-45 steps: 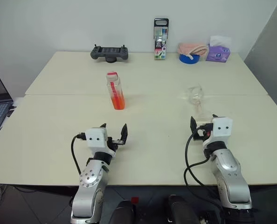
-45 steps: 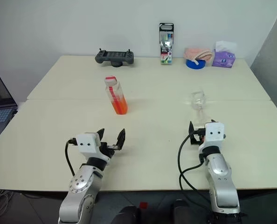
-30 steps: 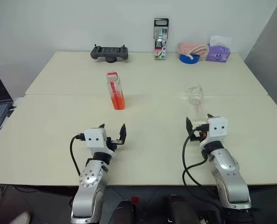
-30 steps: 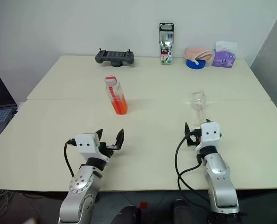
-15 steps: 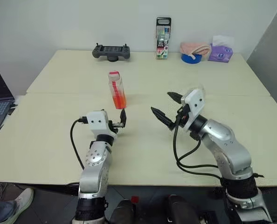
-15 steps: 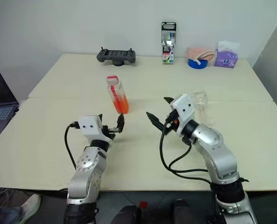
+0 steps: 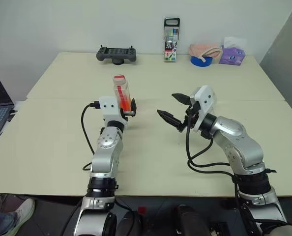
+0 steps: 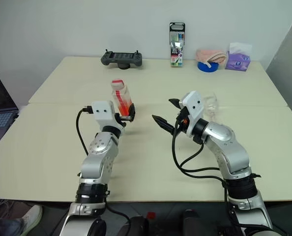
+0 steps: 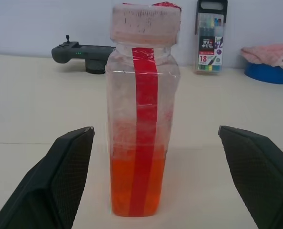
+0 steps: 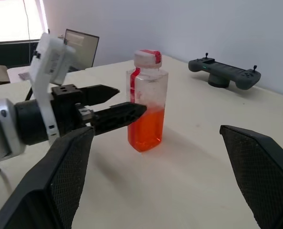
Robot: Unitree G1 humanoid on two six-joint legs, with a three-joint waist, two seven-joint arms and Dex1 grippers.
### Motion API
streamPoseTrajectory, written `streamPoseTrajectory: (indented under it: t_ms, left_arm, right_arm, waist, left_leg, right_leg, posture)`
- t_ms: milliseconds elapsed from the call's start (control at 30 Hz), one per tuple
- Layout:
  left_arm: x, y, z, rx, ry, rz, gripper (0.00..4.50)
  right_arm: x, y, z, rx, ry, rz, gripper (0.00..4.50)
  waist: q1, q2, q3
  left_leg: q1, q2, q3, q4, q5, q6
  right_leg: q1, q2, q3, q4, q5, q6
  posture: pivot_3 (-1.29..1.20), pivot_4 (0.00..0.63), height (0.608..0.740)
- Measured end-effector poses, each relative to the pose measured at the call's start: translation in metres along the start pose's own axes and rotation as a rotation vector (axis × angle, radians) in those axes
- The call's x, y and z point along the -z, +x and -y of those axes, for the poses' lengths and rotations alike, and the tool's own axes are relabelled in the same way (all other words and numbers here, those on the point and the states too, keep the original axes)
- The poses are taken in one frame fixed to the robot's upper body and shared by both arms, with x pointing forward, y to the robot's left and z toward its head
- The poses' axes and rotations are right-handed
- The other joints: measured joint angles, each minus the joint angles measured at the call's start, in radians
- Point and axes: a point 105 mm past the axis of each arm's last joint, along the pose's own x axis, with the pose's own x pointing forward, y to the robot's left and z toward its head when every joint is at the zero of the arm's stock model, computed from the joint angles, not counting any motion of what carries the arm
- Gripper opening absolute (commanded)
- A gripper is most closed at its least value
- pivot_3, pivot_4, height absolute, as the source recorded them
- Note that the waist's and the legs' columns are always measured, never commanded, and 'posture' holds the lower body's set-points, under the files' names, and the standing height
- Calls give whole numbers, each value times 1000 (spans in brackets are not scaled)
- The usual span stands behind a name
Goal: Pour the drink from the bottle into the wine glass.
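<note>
Left gripper (image 7: 128, 111): fingers spread wide, empty, pointing forward and roughly level. The bottle (image 9: 142, 119) stands upright straight ahead of it, centred in the gap between the two fingers (image 9: 65, 176), not touched on either side; its long axis is vertical, so the fingers would meet its flat sides square-on. The drink (image 9: 136, 183) fills only the lower part, cap on. Right gripper (image 7: 176, 112): also spread wide, empty, turned toward the robot's left so it faces the bottle from the side, well apart from it. The wine glass (image 8: 212, 103) stands just behind the right wrist, off to the bottle's right. Judgement: left arm is the nearer one; a short forward advance puts the bottle between its fingers.
</note>
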Motion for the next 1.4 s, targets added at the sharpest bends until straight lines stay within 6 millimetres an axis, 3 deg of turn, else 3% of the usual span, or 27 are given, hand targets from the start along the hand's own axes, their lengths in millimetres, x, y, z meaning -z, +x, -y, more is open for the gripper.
streamPoseTrajectory:
  t_ms: [133,400,833,1133,1233,1400]
  left_arm:
    - [-8,10,0,-6,-9,33,4461]
    - [-5,29,0,-5,-4,35,4461]
    - [-3,43,-8,-1,29,44,4461]
    - [-10,57,-1,39,28,55,4461]
    - [-3,57,-1,38,27,34,3934]
    - [-5,57,-1,36,29,52,2282]
  right_arm:
    - [2,-1,0,0,2,-5,4500]
    - [5,-2,-1,1,6,-13,4500]
    - [9,-4,-9,-10,21,-26,4500]
    - [10,-2,-12,-24,24,-28,4500]
    - [12,-2,-14,-31,25,-34,4500]
    - [14,-1,-16,-36,28,-38,4500]
  waist:
    - [0,0,0]
    - [0,0,0]
    - [-1,0,0]
    - [-1,0,0]
    - [-2,0,0]
    - [-2,0,0]
  left_leg:
    - [0,0,0,0,0,0]
    - [0,0,0,0,0,0]
    - [0,0,0,0,0,0]
    - [0,0,0,0,0,0]
    - [0,0,0,0,0,0]
    - [0,0,0,0,0,0]
  right_leg:
    - [0,0,0,0,0,0]
    - [0,0,0,0,0,0]
    - [0,0,0,1,0,0]
    - [0,0,0,1,0,0]
    - [-1,0,0,1,0,0]
    - [-1,0,0,1,0,1]
  posture:
    - [0,150,740]
    - [0,150,740]
    - [0,150,740]
    - [0,150,740]
    - [0,150,740]
    - [0,150,740]
